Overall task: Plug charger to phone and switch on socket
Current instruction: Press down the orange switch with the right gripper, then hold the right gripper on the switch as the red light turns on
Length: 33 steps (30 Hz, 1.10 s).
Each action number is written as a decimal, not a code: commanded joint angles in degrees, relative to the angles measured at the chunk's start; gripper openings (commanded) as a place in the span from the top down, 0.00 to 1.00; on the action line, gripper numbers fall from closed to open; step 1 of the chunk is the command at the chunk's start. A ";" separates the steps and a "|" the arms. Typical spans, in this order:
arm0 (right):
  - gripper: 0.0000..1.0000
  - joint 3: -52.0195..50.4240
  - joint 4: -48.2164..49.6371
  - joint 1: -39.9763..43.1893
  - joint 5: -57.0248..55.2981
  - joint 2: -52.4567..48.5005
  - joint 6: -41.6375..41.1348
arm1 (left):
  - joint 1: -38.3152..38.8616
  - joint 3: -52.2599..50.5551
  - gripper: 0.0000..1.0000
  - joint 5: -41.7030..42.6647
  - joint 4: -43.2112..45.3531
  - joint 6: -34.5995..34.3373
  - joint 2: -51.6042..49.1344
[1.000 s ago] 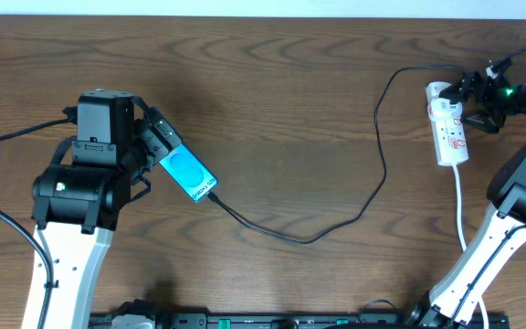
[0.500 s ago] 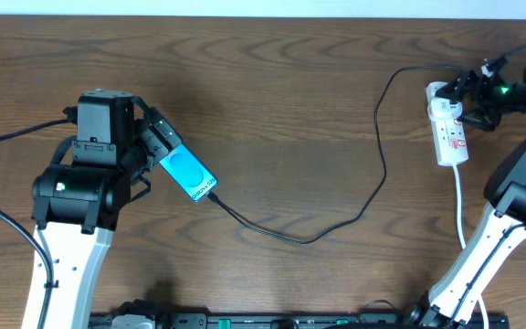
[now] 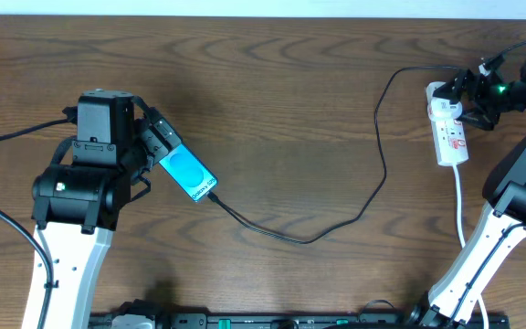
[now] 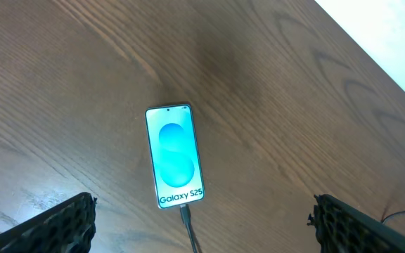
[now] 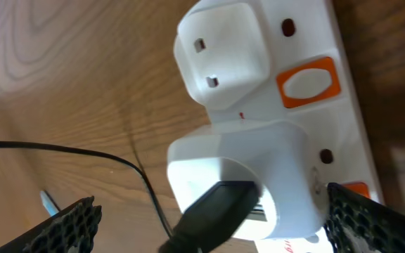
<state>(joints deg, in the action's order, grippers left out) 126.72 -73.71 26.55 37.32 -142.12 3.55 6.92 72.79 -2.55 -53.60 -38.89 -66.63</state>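
Right gripper (image 3: 475, 95), jaws apart, hovers at socket (image 3: 451, 137) near right edge of table (image 3: 272, 73); charger (image 3: 373, 196) already in phone (image 3: 188, 174), left side. Risk: off-centre push misses the switch (image 5: 308, 79), shoves socket or loosens the charger.

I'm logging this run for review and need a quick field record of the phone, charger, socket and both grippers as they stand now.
phone: flat on the table, screen lit cyan
charger: tip at the phone's bottom edge, appears plugged in; cable slack across to the socket
socket: white adapter seated in it
switch: orange rocker; on or off cannot be told
left gripper: open, above the phone
right gripper: open, at the socket's adapter end
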 commanded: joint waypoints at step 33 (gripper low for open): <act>0.01 -1.49 -0.09 -0.02 -0.85 -1.05 -1.38 | 0.02 1.49 0.02 -1.16 -0.20 0.74 0.42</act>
<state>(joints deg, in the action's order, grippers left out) 126.48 -74.02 26.61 35.73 -142.12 2.94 6.92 72.79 -2.55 -53.60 -38.92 -66.63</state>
